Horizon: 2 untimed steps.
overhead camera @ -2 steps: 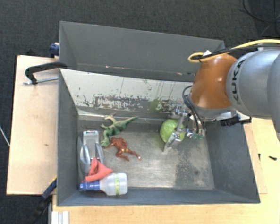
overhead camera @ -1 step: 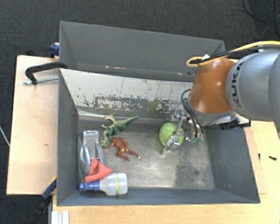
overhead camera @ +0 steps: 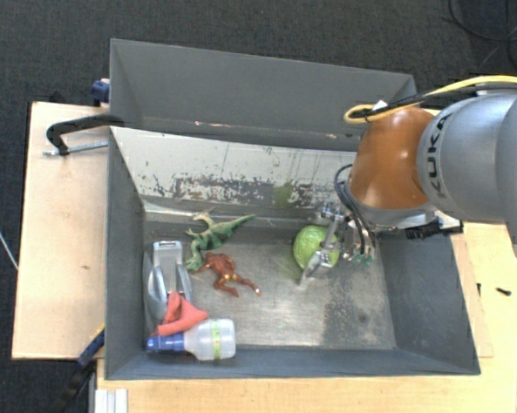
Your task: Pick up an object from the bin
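My gripper (overhead camera: 336, 247) hangs low in the bin's back right part, under the arm's orange cover. A light green ball (overhead camera: 308, 245) lies right at its fingers, on their left side; I cannot tell whether it is between them. A red toy figure (overhead camera: 225, 274) lies on the floor further left. Behind it, a green toy dinosaur (overhead camera: 215, 231) stands near the back wall.
Along the left wall lie a grey flat tool (overhead camera: 162, 276), a red-pink piece (overhead camera: 182, 314) and a white bottle with a blue cap (overhead camera: 200, 340) at the front left corner. The arm comes in from the right over the bin's rim.
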Available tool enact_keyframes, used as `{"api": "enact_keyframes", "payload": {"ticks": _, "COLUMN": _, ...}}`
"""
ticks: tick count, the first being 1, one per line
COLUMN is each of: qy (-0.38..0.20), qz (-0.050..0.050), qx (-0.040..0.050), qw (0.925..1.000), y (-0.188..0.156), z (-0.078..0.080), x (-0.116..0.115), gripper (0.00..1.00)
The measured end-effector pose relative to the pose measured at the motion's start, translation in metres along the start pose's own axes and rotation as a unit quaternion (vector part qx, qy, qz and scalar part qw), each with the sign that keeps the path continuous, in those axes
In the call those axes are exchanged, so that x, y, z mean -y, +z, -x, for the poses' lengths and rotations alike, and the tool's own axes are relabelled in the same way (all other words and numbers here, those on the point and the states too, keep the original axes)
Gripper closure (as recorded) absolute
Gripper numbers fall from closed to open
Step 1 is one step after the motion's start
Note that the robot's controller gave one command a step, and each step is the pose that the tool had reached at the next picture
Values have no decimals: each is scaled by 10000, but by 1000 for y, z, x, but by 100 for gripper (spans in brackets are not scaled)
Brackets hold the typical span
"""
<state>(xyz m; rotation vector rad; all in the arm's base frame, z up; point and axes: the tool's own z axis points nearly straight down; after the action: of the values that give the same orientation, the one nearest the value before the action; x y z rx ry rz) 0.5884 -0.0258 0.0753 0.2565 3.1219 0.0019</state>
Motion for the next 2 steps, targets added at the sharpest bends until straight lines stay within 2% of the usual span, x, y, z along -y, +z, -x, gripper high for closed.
{"api": "enact_keyframes", "payload": {"ticks": 2, "qy": 0, "qz": -3, "qx": -35, "qw": 10000, "y": -11, "z": -2, "x": 0, "gripper": 100}}
